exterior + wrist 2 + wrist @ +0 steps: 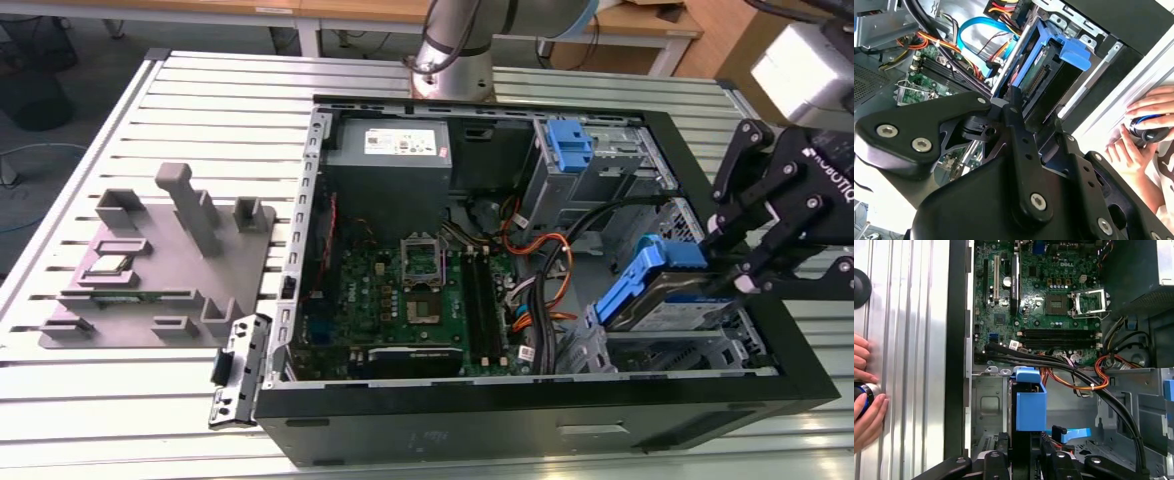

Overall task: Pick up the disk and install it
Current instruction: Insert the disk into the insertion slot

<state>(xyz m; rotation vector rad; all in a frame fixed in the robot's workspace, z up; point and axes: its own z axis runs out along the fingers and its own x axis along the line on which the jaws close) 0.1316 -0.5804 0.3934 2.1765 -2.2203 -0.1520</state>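
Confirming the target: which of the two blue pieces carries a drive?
The disk at the tool, on the exterior view's right: silver drive in its blue frame. The blue bracket farther back is bare.

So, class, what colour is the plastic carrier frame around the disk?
Bright blue; the carrier frame shows best in the exterior view.

Blue-plastic-framed metal disk (657,290), ribbed metal table (214,100)

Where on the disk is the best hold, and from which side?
Probably its raised end, pinched across the thin dimension, from above the open case. The disk sits tilted at the drive bay on the exterior view's right, lower end between metal walls, so the top is freest; the gripper is shut there.
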